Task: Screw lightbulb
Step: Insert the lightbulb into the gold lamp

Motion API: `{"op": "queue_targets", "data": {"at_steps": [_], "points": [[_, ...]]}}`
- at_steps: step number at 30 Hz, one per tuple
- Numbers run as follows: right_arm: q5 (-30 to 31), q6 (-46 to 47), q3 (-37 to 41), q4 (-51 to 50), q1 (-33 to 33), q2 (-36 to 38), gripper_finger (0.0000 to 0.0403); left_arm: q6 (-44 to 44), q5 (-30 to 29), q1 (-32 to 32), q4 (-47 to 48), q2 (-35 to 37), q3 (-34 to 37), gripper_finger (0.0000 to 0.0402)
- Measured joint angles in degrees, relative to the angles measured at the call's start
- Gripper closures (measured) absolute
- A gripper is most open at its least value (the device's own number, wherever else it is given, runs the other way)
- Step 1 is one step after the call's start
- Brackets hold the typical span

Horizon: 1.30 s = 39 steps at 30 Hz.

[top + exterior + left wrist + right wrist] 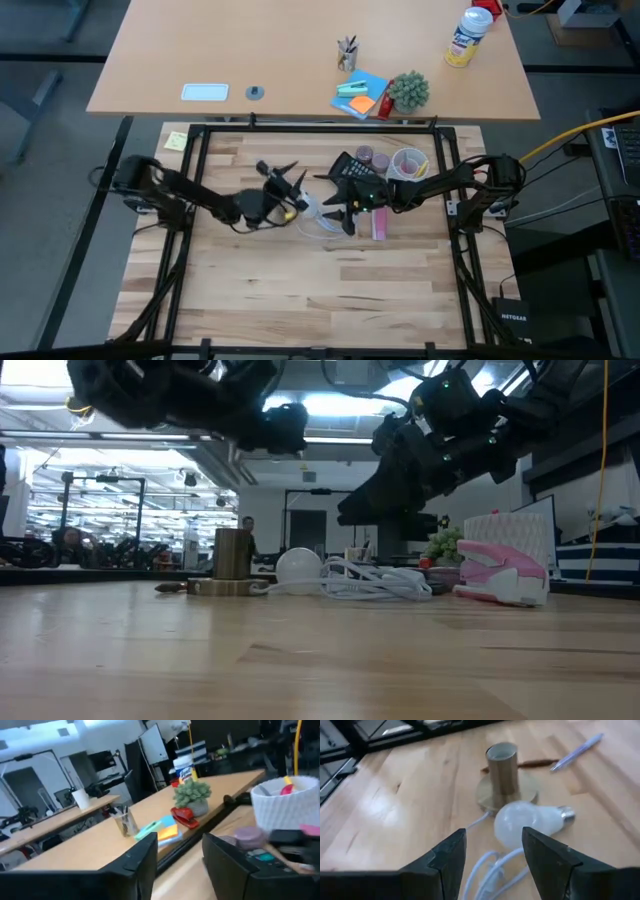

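Fingers of the right hand (492, 852) stand apart, empty, just above the bulb (527, 822), which lies on its side on the table (395, 805) beside the brass socket (504, 770). Left hand (177, 865), apart too, hovers nearby. Pickup step, probably; next, close on the glass.

Both arms reach to frame centre, raised off table. Left gripper (297, 186) fingers parted, empty; right gripper (492, 852) jaws wide, empty.
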<state>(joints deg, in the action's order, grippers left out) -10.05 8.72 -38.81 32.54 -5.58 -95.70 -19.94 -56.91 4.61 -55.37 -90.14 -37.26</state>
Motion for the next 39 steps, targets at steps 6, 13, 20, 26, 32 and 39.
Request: {"op": "queue_targets", "data": {"at_steps": [6,13,20,26,32,39], "points": [[-3.1,2.0,0.0,-0.6,0.0,0.0,0.0205,10.4,14.2,-8.3,25.5,13.0,0.0,0.0270],[-1.7,4.6,0.0,-0.7,0.0,0.0,0.0205,12.5,38.4,-17.9,42.7,18.6,0.0,0.0271],[0.1,7.8,0.0,-2.4,1.2,0.1,0.0205,2.8,43.8,-22.5,52.2,17.9,0.0,0.0271],[7.8,7.9,0.0,-7.5,5.2,0.1,0.0205,3.7,43.7,-25.0,61.8,17.9,0.0,0.0271],[9.8,8.0,0.0,-8.6,6.1,0.1,0.0205,9.8,44.0,-24.4,69.2,17.4,0.0,0.0271],[9.5,8.0,0.0,-8.7,6.0,0.1,0.0205,17.9,47.9,-18.0,72.6,14.1,0.3,0.0271]]}}
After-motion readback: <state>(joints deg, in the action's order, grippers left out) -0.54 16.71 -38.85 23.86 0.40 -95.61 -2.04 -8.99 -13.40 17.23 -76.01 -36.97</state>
